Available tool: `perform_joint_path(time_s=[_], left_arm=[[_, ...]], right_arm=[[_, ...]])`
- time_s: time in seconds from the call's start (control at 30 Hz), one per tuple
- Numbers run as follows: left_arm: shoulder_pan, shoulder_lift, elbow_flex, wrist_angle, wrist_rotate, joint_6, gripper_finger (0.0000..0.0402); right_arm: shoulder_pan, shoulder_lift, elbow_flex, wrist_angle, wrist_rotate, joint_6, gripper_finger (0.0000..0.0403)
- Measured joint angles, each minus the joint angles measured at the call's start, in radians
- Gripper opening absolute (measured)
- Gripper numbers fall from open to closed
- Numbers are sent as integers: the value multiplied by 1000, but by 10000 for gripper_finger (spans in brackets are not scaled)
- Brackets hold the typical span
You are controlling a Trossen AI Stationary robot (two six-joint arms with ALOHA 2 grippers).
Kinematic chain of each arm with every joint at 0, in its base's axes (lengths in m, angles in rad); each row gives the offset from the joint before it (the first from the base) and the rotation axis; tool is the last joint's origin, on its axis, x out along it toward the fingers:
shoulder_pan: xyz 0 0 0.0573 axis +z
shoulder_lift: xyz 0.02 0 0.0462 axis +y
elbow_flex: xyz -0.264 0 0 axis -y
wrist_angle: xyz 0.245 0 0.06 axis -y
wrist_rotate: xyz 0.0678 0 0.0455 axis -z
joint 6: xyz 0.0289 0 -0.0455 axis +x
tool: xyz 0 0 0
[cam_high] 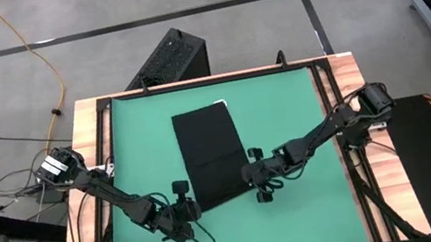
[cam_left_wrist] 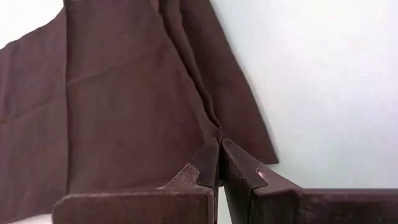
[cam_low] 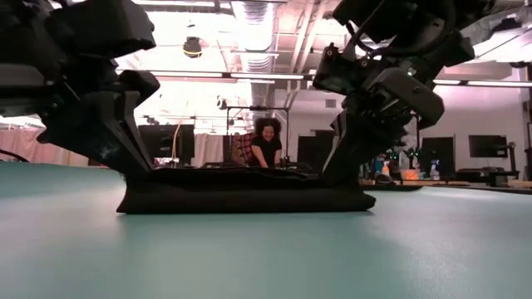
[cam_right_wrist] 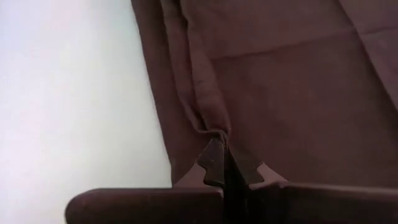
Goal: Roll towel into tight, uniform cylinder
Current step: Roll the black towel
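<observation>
The black towel (cam_high: 212, 153) lies folded into a long rectangle on the green mat (cam_high: 286, 117). Its small white tag (cam_high: 219, 103) is at the far edge. My left gripper (cam_high: 192, 198) is shut on the towel's near left corner. My right gripper (cam_high: 250, 177) is shut on its near right corner. In the low view the towel's near edge (cam_low: 245, 201) shows as a thick dark band on the mat between the two arms. My left gripper pinches the towel's left side edge near the near corner (cam_left_wrist: 214, 127) between its two fingers, slanting down from above. The cloth puckers into a ridge running away from the fingertips (cam_left_wrist: 211, 158). The towel stays on the mat. My right gripper pinches the towel's right side edge near the near corner (cam_right_wrist: 214, 127) between its two fingers, slanting down from above. A gathered ridge of cloth runs away from the fingertips (cam_right_wrist: 214, 158). The towel stays on the mat.
A black ribbed box (cam_high: 169, 58) stands beyond the table's far edge. Wooden borders (cam_high: 89, 161) frame the mat on both sides. A person (cam_low: 268, 143) is in the room behind the table. Bare mat lies on either side of the towel.
</observation>
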Motion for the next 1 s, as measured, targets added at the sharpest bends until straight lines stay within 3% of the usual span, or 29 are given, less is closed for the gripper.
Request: perform_joint_path(time_s=[0.57,0.83,1.0], left_arm=[[54,0,-70,113,26,18,1],[20,-49,-20,58,-49,51,35],[7,-51,-20,-12,-54,-19,65]], right_arm=[[-21,109,5,-19,9,19,13],[-20,110,3,-13,9,20,13],[-20,111,2,-6,8,20,13]])
